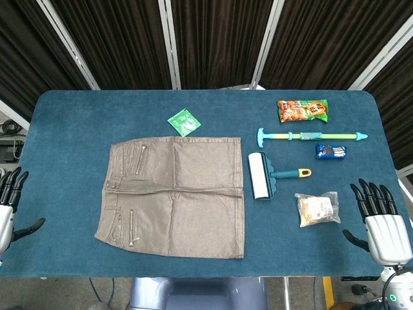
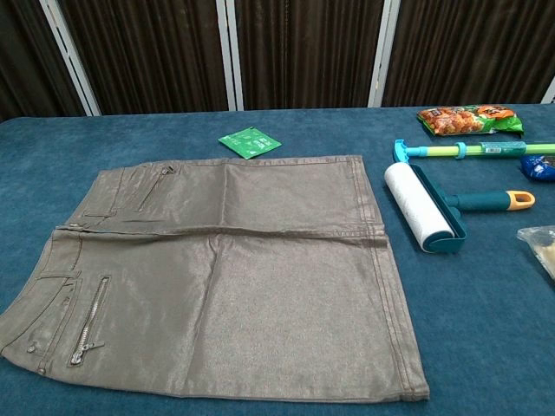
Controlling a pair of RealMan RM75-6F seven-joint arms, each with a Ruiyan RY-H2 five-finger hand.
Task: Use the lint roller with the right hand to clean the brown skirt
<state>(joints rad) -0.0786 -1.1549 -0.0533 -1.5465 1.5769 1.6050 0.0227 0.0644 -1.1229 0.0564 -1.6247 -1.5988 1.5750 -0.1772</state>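
Lying flat on the table (image 1: 64, 116): one skirt (image 1: 174, 197), one roller (image 1: 261, 175) just beside it, untouched. Both hands, left (image 1: 8, 200) and right (image 1: 381, 223), hold nothing, fingers spread. Four packets.

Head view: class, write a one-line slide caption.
Brown skirt flat on blue table, lint roller beside its hem, both hands open, idle.

The brown skirt (image 2: 234, 277) before me has a faint sheen, its zips (image 2: 89, 321) metallic. My lint roller (image 2: 421, 208) shows matt white paper in glossy teal plastic. The tablecloth (image 1: 77, 110) looks like napped blue fabric, perhaps velvet.
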